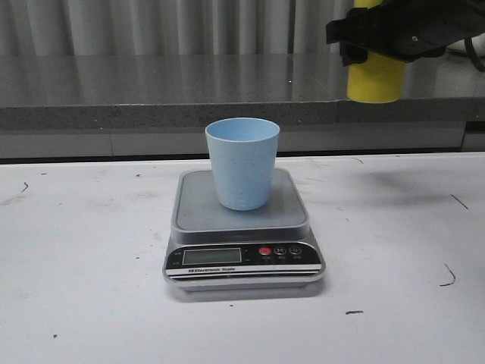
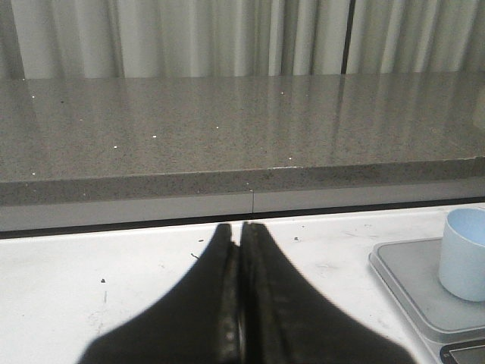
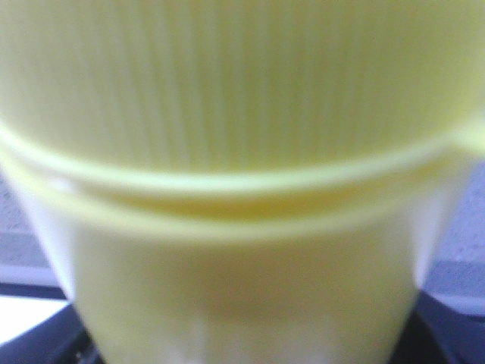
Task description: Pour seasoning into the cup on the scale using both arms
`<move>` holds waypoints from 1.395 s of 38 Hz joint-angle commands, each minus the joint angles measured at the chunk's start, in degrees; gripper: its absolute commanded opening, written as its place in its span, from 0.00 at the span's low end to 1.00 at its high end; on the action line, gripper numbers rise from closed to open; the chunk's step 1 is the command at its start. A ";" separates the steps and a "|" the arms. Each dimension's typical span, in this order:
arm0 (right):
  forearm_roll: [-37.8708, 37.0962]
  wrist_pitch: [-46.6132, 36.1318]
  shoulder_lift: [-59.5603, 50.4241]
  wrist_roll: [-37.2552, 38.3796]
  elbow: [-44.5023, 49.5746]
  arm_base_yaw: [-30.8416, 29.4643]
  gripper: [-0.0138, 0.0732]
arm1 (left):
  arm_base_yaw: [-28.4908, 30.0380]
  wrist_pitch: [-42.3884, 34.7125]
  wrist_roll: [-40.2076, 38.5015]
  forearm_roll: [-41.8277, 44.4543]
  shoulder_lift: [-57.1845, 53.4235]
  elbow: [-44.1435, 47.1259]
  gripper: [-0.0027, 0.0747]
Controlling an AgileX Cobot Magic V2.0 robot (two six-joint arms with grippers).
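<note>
The pale blue cup (image 1: 242, 163) stands upright on the steel platform of the silver-grey scale (image 1: 198, 214) in the middle of the table; the cup (image 2: 464, 254) and the scale (image 2: 409, 280) also show at the edge of the left wrist view. High at the back right, my right gripper (image 1: 394, 34) is shut on the yellow seasoning bottle (image 1: 376, 76), whose lower body hangs below the black fingers. The bottle (image 3: 242, 189) fills the right wrist view, blurred. My left gripper (image 2: 241, 243) is shut on nothing, high over the white table left of the scale.
A grey stone ledge (image 1: 151, 95) runs along the back of the white table (image 1: 76, 265), with pale curtains behind it. The scale's black front panel (image 1: 242, 258) faces the front edge.
</note>
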 commanded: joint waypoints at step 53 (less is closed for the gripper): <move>-11.50 -38.24 2.99 16.65 29.97 5.03 0.22 | 0.12 -4.29 -0.46 -0.43 0.88 -1.48 0.01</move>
